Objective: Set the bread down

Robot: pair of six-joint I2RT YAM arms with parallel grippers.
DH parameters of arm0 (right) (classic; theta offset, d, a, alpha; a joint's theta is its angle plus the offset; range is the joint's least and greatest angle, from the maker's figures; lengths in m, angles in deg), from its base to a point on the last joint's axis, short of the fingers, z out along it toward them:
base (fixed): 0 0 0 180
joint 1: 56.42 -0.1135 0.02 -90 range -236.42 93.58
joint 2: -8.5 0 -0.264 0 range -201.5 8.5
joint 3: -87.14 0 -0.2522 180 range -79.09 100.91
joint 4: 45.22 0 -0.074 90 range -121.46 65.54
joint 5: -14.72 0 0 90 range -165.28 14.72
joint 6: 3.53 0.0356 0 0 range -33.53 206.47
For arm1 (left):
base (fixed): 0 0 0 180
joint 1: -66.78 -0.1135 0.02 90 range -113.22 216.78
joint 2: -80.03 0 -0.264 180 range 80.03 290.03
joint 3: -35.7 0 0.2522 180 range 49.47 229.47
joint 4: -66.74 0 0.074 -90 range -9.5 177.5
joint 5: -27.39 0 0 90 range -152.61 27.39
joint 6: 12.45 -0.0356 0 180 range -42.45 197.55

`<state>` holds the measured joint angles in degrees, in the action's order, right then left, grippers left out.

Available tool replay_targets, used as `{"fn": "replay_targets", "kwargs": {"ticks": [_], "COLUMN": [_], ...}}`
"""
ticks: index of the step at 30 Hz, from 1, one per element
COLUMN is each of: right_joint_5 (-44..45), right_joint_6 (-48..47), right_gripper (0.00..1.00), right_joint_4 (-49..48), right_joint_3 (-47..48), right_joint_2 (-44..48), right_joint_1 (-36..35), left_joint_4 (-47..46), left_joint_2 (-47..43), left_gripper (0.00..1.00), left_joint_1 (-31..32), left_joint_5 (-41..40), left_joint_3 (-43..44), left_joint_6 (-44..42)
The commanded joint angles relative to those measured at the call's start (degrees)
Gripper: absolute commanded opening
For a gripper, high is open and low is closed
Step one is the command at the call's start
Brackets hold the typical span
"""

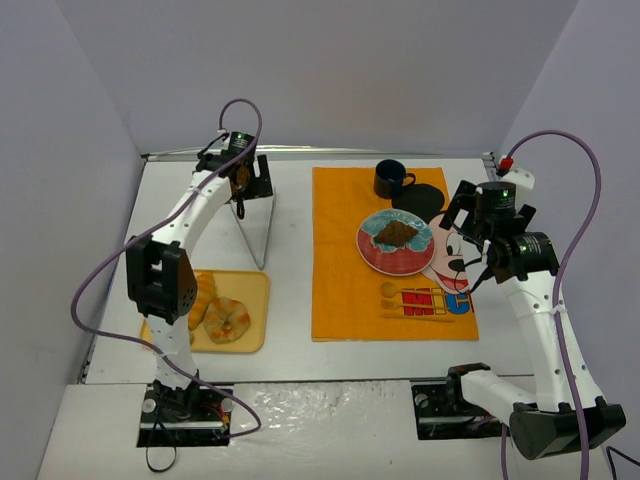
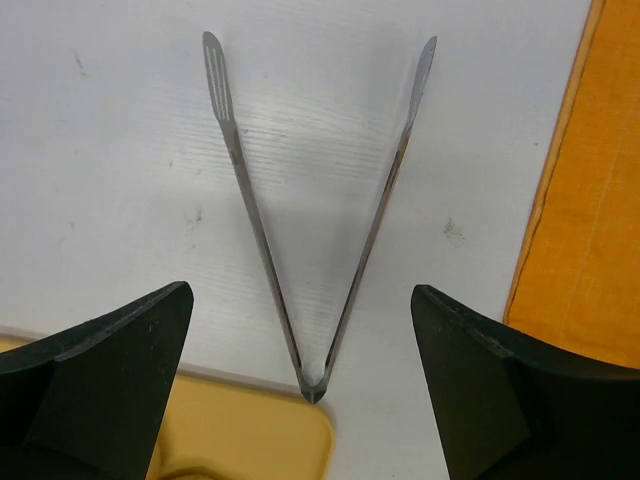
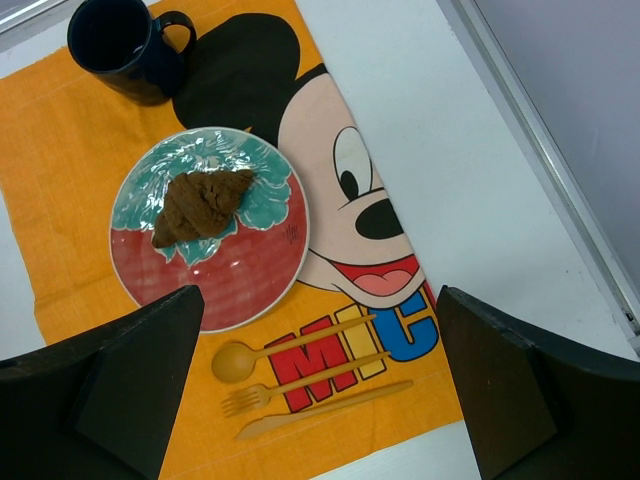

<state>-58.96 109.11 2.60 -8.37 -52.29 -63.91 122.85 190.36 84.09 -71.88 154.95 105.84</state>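
The bread (image 3: 200, 205), a small dark brown wedge, lies on the red and teal plate (image 3: 240, 290); in the top view the bread (image 1: 397, 233) sits mid-plate on the orange placemat. My right gripper (image 3: 320, 300) hangs open above the placemat's near right part, over the cutlery, holding nothing, and shows in the top view as right gripper (image 1: 476, 262). My left gripper (image 2: 300, 300) is wide open above metal tongs (image 2: 240, 190) that lie spread in a V on the white table, touching neither finger. In the top view the left gripper (image 1: 245, 190) is at the far left.
A yellow tray (image 1: 255, 285) with pastries (image 1: 227, 320) sits near left, its corner by the tongs' hinge (image 2: 313, 390). A dark mug (image 1: 392, 178) stands at the placemat's far edge. A yellow spoon, fork and knife (image 3: 320, 375) lie near the plate. Walls enclose the table.
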Motion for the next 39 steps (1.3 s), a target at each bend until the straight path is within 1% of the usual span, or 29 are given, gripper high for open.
{"fn": "replay_targets", "kwargs": {"ticks": [1, 6, 9, 11, 17, 39], "right_joint_5": [-1.46, -3.74, -4.87, -5.69, -8.3, -8.98], "right_joint_6": [-1.05, -2.26, -2.43, -2.49, -2.27, -2.42], "right_gripper": [1.0, 1.0, 1.0, 1.0, 1.0, 1.0], "right_joint_4": [-2.28, -3.77, -4.65, -5.15, -5.85, -5.94], "right_joint_3": [1.97, 2.5, 2.87, 3.21, 4.03, 5.22], "right_joint_2": [-0.38, -0.46, -0.39, -0.55, -1.21, -1.18], "right_joint_1": [-0.22, -1.92, -2.27, -2.4, -2.53, -2.53], "left_joint_4": [4.45, 5.36, 6.0, 6.32, 6.54, 5.55], "left_joint_2": [-11.11, -24.47, -29.2, -30.44, -31.14, -30.79], "left_gripper": [0.89, 0.89, 0.89, 0.9, 0.89, 0.89], "left_joint_1": [1.36, 1.94, 1.95, 1.97, 2.03, 2.21], "left_joint_5": [-4.63, -5.86, -6.11, -5.24, -4.92, -3.64], "left_joint_3": [-2.6, -13.98, -17.11, -17.89, -18.71, -19.47], "left_joint_6": [0.47, -0.05, -1.28, -2.15, -2.47, -2.1]}}
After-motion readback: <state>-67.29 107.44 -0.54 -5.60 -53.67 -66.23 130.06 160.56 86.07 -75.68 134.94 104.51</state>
